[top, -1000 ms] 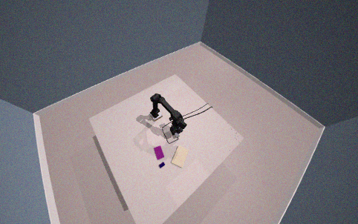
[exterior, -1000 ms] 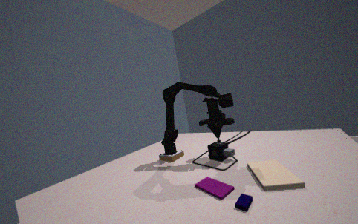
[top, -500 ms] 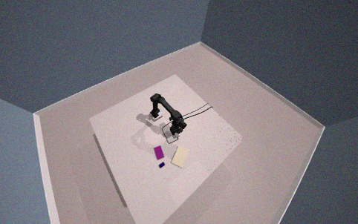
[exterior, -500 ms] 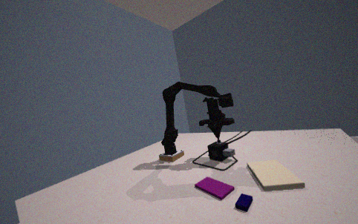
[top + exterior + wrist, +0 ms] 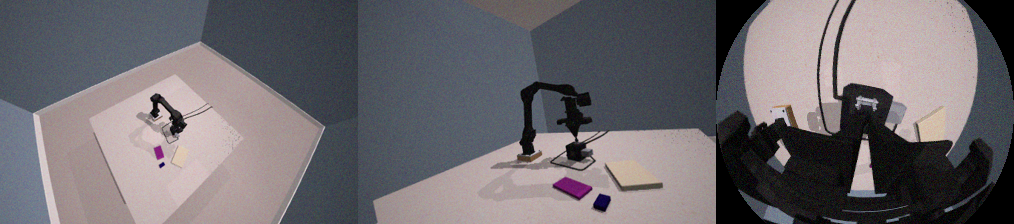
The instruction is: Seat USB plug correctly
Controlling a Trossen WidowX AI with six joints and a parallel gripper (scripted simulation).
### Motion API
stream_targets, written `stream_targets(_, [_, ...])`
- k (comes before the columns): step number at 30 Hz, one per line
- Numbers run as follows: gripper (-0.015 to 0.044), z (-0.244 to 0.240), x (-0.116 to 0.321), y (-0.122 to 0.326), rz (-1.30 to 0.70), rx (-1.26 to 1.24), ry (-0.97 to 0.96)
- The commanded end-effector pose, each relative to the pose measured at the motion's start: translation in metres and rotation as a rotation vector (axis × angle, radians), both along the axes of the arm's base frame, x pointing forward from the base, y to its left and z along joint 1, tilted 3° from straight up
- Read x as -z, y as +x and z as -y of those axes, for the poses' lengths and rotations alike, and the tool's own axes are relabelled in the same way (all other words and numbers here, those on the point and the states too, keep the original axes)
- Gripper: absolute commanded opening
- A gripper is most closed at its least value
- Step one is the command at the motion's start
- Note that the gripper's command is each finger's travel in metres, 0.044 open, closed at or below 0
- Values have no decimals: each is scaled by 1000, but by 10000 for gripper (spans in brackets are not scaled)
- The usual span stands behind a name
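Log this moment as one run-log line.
phase: grasp | gripper: shut on USB plug, pointing straight down | plug: in top socket of power cube, not yet turned | purple pad, cream pad: untouched

Power cube (image 5: pixel 576 151) on the table (image 5: pixel 674 156), arm base (image 5: pixel 529 156) left, three flat slabs in front.

On the pale pinkish tabletop (image 5: pixel 677 156), three flat distractors, all lying flat and apart from one another. A thin magenta rectangular slab (image 5: pixel 573 187), seen also from above (image 5: pixel 159 152). Just beside its near corner, a small dark blue block (image 5: pixel 601 202), the smallest of the three (image 5: pixel 162 165). To the other side, a larger cream rectangular board (image 5: pixel 633 174), thicker at the edge, lying slightly turned (image 5: pixel 180 156). Behind the tabletop, plain grey-blue walls (image 5: pixel 440 74) meeting in a corner.
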State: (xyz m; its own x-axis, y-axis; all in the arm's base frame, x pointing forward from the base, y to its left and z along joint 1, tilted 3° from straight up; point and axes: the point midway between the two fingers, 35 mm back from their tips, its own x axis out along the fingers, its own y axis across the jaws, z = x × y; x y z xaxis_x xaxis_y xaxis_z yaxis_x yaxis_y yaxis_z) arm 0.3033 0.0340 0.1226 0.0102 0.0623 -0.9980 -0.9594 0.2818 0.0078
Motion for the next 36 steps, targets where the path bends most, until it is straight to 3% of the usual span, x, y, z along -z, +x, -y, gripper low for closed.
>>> stream_targets(1, [0,0,-4,1,5,-1,0])
stream_targets(36, [0,1,-23,0,2,13,0])
